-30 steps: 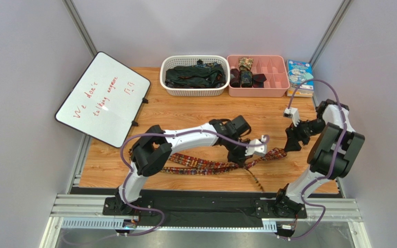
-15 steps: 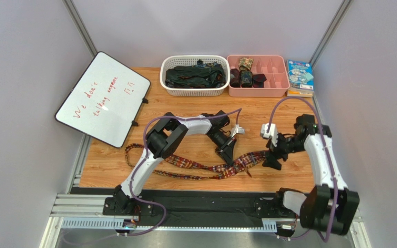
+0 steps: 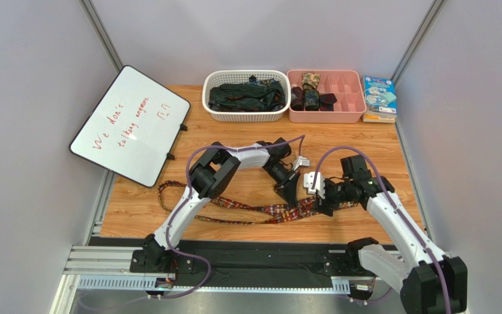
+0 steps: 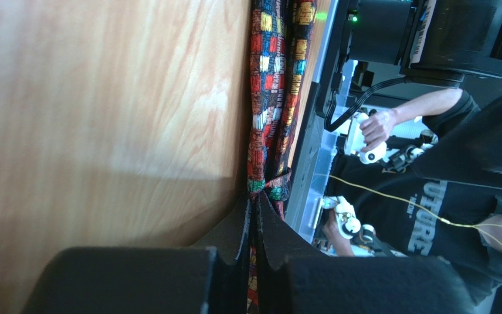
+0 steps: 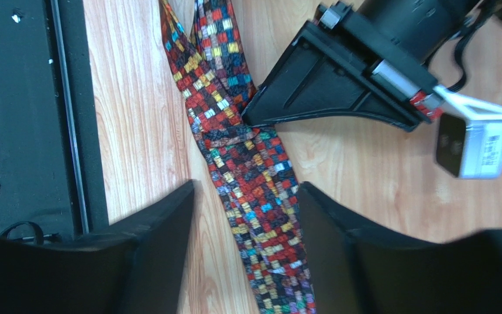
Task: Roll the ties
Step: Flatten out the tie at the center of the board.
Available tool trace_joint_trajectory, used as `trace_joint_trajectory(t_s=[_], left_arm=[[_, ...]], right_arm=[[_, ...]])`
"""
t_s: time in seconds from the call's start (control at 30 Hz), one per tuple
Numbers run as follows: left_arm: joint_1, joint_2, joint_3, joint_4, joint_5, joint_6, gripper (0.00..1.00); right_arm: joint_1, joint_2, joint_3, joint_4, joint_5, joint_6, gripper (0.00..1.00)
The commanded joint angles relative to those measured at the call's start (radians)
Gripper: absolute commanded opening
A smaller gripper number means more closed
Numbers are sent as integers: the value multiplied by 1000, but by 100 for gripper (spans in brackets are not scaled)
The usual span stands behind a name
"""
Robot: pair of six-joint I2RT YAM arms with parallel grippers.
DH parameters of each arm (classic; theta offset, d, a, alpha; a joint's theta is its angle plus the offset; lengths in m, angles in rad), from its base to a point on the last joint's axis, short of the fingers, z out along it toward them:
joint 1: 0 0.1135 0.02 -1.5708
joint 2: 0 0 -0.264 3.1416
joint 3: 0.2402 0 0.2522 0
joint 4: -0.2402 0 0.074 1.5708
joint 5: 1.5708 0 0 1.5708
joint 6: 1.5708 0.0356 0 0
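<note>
- One whiteboard (image 3: 129,124) at the upper left, with red handwriting, tilted against the table edge.
- One patterned tie (image 3: 247,209) lies loose and unrolled across the lower middle of the top view, in red, orange and yellow checks.
- Two arms are over it. The left gripper (image 3: 291,195) is at centre with its fingers (image 4: 237,226) pressed together, pinching the tie's doubled fabric.
- Just to its right is the right gripper (image 5: 247,190), fingers (image 5: 162,226) spread wide, one on each side of the tie's broad end, not gripping.
- One white basket (image 3: 247,116) at top centre holds a heap of dark ties (image 3: 244,97); I can't count them.
- One pink tray (image 3: 348,98) beside it holds rolled ties (image 3: 309,91) in its left compartments: one camouflage, a few dark.
- A small stack of books, the top one blue, sits at the upper right.
- The table (image 3: 234,140) is light wood with a black mat (image 3: 253,254) along its near edge, and pale grey walls (image 3: 31,98) close it in.
</note>
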Motion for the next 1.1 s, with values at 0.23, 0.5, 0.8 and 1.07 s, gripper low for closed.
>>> trace_joint_trajectory(t_s=[0.23,0.5,0.8,1.07], left_arm=[[85,-93,13,-17,76,21,57],[192,-325,-154,-105,12,134,71],[444,-802,-368,-481,-429,715,79],[485,-1170,-667,-567,-707,1145,99]], right_arm=[[17,271,-33,273,185,34,40],[13,446,117,197,237,78,36],[-56,738,203,68,494,14,18],[-195,783,258,-50,542,-38,14]])
